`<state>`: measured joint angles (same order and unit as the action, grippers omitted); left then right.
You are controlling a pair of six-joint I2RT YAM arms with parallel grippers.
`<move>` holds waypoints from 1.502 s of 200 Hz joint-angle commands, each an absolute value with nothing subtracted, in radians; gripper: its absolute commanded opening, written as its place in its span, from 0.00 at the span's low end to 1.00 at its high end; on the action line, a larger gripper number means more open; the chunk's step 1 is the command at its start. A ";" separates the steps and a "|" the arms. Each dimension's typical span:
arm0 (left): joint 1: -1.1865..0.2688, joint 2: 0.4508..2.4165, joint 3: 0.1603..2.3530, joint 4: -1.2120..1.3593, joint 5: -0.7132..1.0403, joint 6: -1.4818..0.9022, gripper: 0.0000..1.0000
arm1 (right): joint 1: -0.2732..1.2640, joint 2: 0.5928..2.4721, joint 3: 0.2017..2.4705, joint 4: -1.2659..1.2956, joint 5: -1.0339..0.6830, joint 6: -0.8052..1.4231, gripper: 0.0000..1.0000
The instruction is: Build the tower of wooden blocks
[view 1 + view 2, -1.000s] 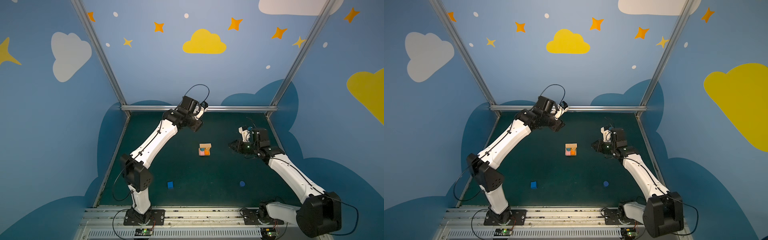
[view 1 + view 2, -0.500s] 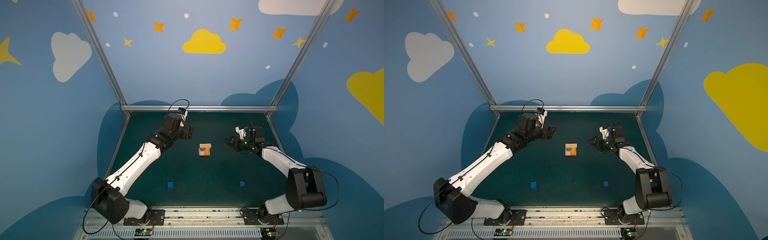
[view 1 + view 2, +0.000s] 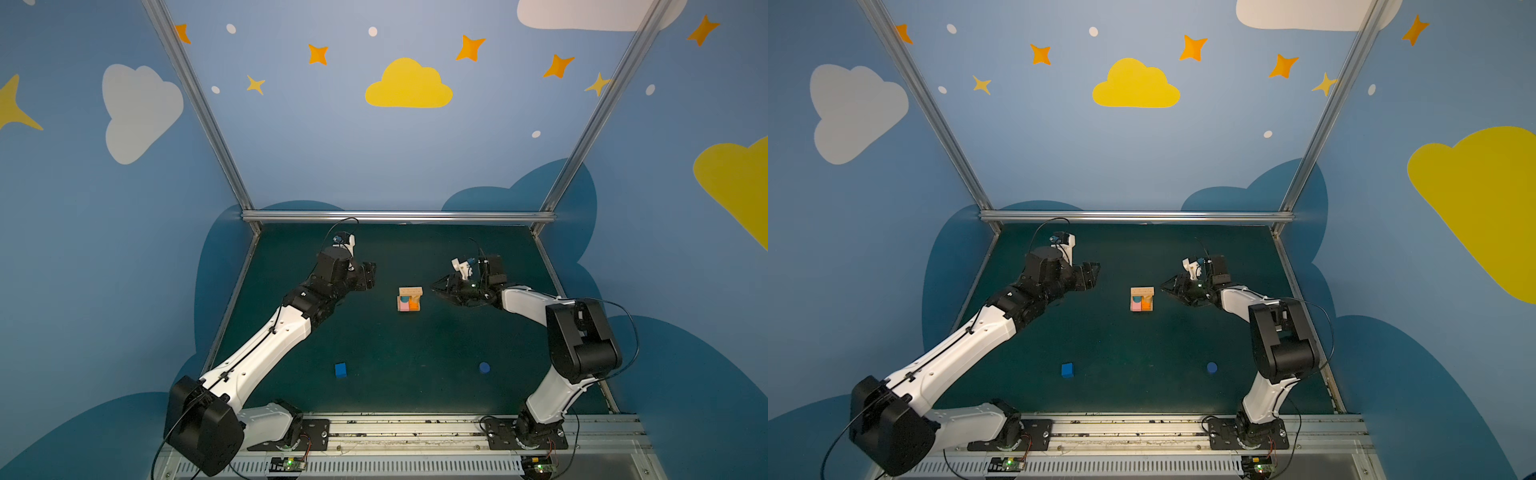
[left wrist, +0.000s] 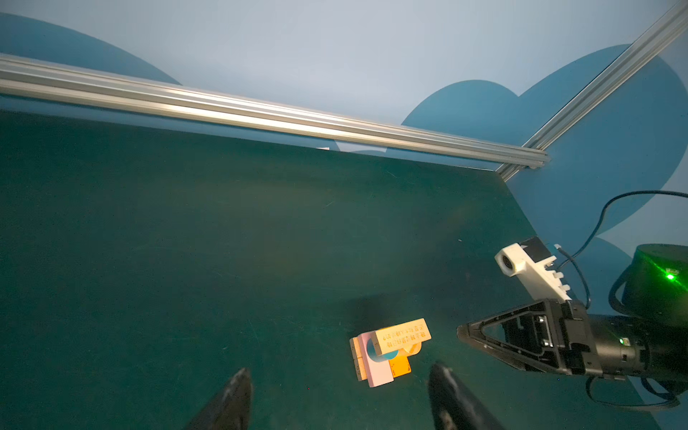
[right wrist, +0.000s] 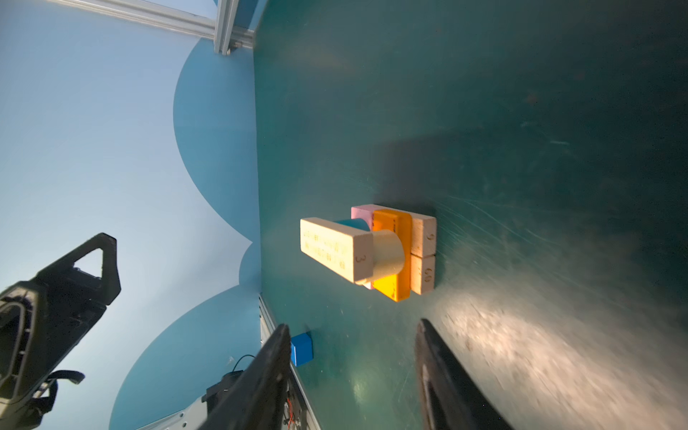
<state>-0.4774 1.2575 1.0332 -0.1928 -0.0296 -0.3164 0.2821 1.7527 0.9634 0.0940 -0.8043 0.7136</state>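
The left pincer (image 3: 370, 276) hangs just above the green surface (image 3: 395, 340) with its two fingers (image 4: 238, 387) spread well apart and nothing between them; it points toward the tower (image 3: 410, 298), which stands a little way off to its right in both top views. The right pincer (image 3: 434, 286) faces it from the opposite side, also low over the surface, its fingers (image 5: 275, 357) likewise parted and empty, its tip near the tower but not touching it. The tower sits between the two pincers, about the middle of the surface. In the right wrist view its layers show: two tan bars (image 5: 422, 238) lie side by side at the base, a pink bar (image 5: 363, 214) and an orange bar (image 5: 396, 223) lie across them, a teal cylinder (image 5: 352, 224) and a tan cylinder (image 5: 387, 255) stand on those, and a third tan bar, the top bar (image 5: 335, 247), rests across both cylinders. Two pieces lie loose, well apart from the tower and nearer the arms' bases: a blue cube (image 3: 340, 370) on the left arm's side and a dark-blue cylinder (image 3: 484, 367) on the right arm's side, each alone on the surface.
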 commanded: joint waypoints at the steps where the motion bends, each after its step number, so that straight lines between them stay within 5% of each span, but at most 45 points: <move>1: -0.470 1.245 1.028 -0.150 -0.034 -0.334 0.74 | 0.306 1.773 1.007 0.130 -0.812 0.729 0.62; 300: -0.448 1.228 0.973 -0.121 0.012 -0.333 0.75 | 0.382 1.902 1.092 0.136 -0.789 0.783 0.67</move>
<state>-0.4515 1.2537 0.9848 -0.1371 0.0132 -0.3309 0.3759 1.8885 1.0664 0.1314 -0.7937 0.7815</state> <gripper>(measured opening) 0.752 0.674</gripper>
